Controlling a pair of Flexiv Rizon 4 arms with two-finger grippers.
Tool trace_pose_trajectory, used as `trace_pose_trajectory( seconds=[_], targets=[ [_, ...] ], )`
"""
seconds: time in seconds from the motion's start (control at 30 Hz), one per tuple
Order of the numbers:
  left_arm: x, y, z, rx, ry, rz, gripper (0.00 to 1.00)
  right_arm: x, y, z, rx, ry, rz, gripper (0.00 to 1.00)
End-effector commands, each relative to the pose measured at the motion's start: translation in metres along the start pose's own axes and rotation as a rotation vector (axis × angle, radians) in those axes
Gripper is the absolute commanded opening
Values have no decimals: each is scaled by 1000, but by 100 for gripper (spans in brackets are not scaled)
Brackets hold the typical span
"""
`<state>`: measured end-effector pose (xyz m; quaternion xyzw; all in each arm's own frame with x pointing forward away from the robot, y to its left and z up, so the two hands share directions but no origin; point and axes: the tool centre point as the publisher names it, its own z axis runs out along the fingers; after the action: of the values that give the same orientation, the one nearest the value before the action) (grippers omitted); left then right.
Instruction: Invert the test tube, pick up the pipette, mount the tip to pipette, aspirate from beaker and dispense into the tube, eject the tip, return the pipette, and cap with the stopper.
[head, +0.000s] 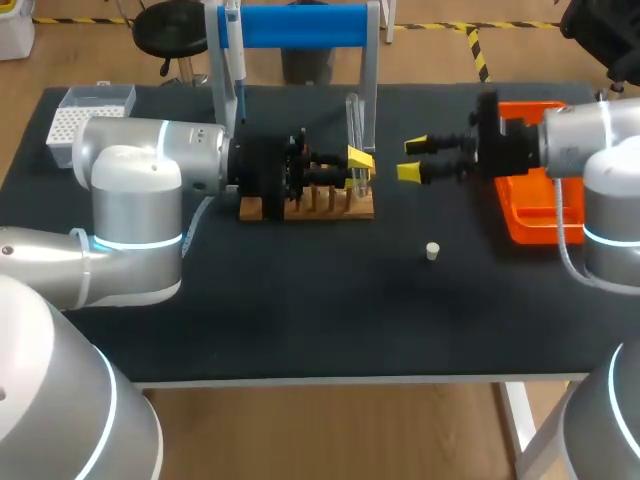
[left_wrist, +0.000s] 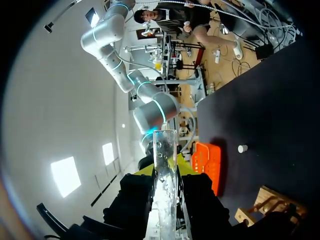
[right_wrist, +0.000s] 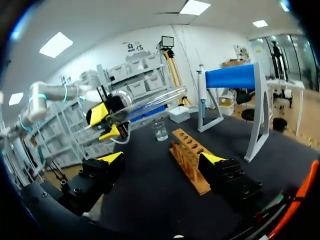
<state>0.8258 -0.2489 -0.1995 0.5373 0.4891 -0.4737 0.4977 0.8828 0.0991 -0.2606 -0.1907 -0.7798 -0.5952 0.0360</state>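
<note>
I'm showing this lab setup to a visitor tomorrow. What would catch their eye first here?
Probably the clear test tube clamped in the left gripper just above the wooden rack, with the open right gripper facing it close by. After that, the bright orange tray by the right arm and the blue-topped stand at the table's far side.

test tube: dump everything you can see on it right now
The test tube is a long, clear, straight-walled tube, glass or clear plastic by its look, with what look like droplets on its wall. The left pincer is shut on its lower part, a yellow tip on each side. It is held nearly level over the right end of the wooden rack; whether it touches the rack cannot be told. The end away from the pincer carries no stopper. Nothing else touches it.
</note>
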Motion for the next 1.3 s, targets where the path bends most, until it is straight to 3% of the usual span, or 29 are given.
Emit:
trace_pose_trajectory(
  seconds=[0.03, 0.2, 0.67, 1.07, 1.3],
  targets=[
    [0, 1, -1, 4, 1, 0, 0, -1, -3, 2, 114, -100, -330, 100],
    [0, 1, -1, 4, 1, 0, 0, -7, -8, 7, 145, -126, -298, 100],
    [0, 1, -1, 4, 1, 0, 0, -19, -15, 29, 129, -215, -147, 100],
    [0, 1, -1, 4, 1, 0, 0, -35, -25, 53, 93, -253, -141, 100],
    [0, 1, -1, 4, 1, 0, 0, -40, -34, 65, 93, -250, -196, 100]
  ],
)
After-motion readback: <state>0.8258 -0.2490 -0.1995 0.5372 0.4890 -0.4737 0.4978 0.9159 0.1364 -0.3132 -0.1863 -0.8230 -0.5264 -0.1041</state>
